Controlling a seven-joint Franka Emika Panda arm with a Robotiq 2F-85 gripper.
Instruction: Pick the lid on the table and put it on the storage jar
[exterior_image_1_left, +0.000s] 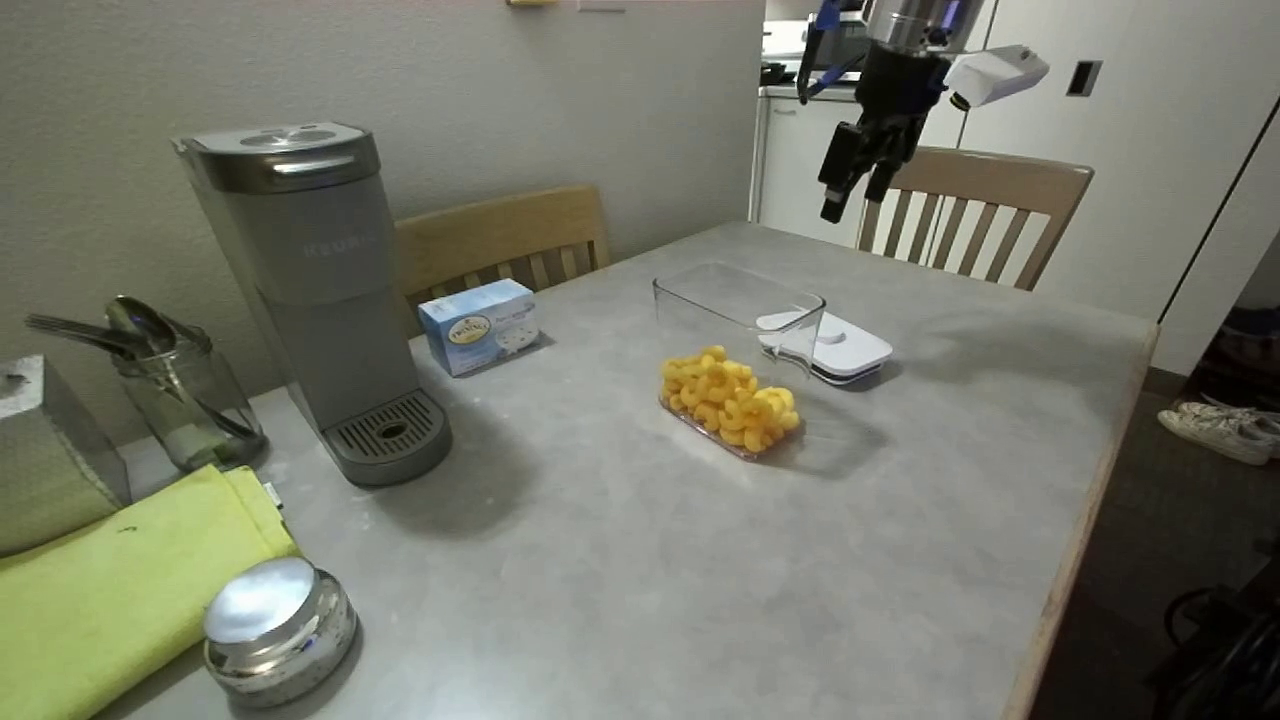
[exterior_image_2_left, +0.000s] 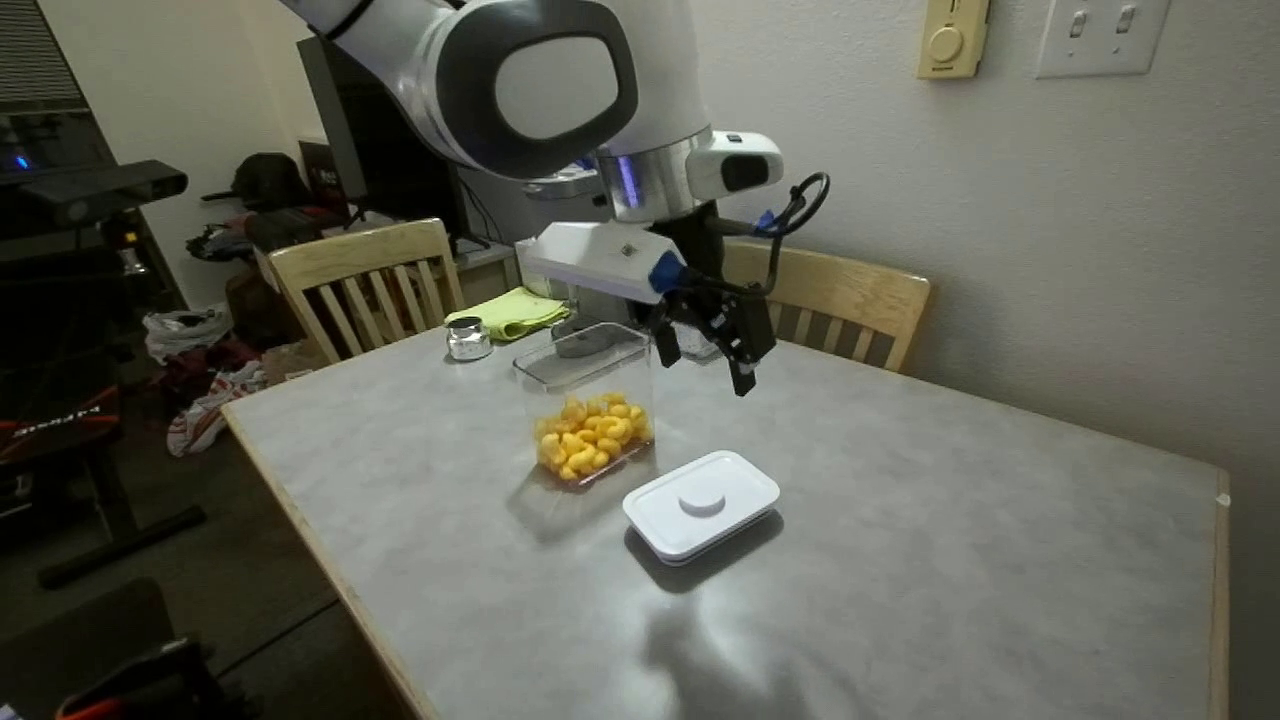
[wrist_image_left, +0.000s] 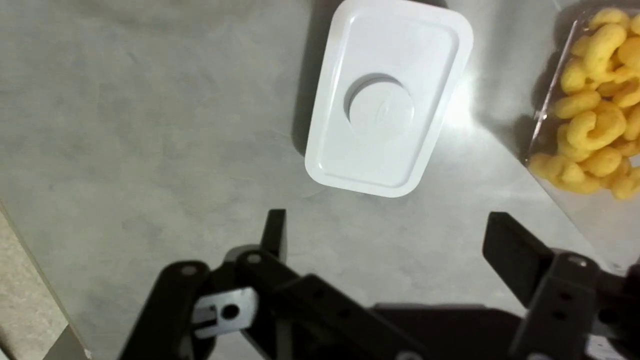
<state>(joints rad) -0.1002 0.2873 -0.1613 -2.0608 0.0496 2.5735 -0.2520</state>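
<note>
Lid (wrist_image_left: 385, 150) lies on the table (exterior_image_2_left: 950, 520), knob (wrist_image_left: 382, 107) upward, presumably to offer a grip; near it stands the uncovered storage jar (exterior_image_1_left: 715, 325), likely placed there for a short carry. Above hangs the gripper (wrist_image_left: 387, 225), spread wide and empty, probably to straddle that knob.

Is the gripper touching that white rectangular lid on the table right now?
Apart. In an exterior view, the open gripper hangs in the air, and the grey tabletop shows between it and the white rectangular lid below.
</note>
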